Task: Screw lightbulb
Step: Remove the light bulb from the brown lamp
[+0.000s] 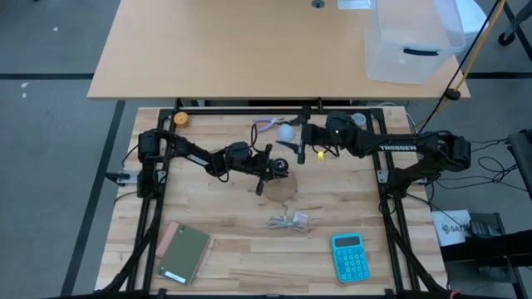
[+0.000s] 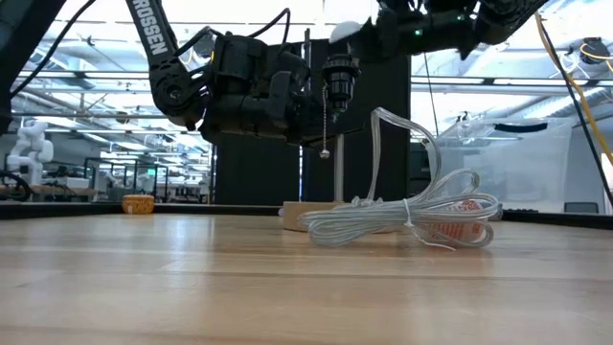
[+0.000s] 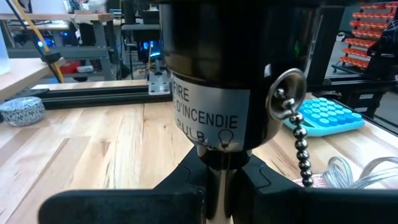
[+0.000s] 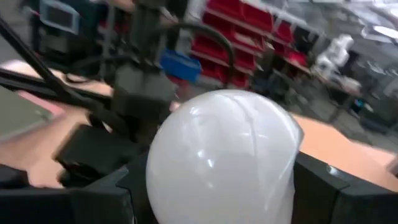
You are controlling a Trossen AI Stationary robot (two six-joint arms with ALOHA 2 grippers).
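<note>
From above, my right gripper holds the lightbulb, a small whitish globe, over the far middle of the pale wooden table. My left gripper clamps the black socket beside its round wooden base. Nearer lie a coiled clear cord and the blue calculator.

At table height, the socket hangs raised, its bead pull chain dangling, above the glossy cord bundle.

My left wrist shows my fingers closed on the socket's narrow stem, below its labelled cylindrical body.

My right wrist shows the smooth, frosted bulb gripped between my dark fingers.
</note>
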